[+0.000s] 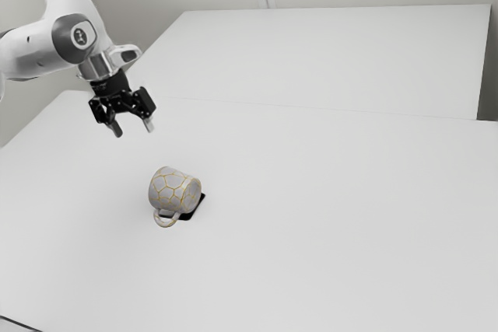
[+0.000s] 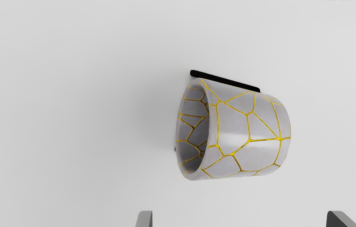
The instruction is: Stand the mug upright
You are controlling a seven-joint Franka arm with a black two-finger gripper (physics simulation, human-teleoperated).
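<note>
- Mug: on its side on the white tabletop, so not upright. Pale grey body, gold crackle lines outside and inside.
- Exterior view: mouth faces about 4 o'clock, base toward 10. Handle sticks out between 6 and 7 o'clock.
- Flat black slab: in the exterior view it peeks out from under or behind the mug, roughly 4 to 6 o'clock of it. Can't tell whether the mug rests on it or leans against it. Not sure what the slab is.
- Gripper: black, two fingers, spread wide apart. It hangs over the table, well apart from the mug. Exterior view has the mug at 5 o'clock of it.
- Arm: white and grey, enters the exterior view from 9 o'clock, gripper end angled down.
- Wrist view: mug is out ahead of the fingertips, touching neither. Mouth turned to the light-grey finger's side, base to the dark-faced finger's side. Slab edge runs along the mug's flank farthest from the fingers.
- Thin dark line: exterior view, near the corner at 8 o'clock.
</note>
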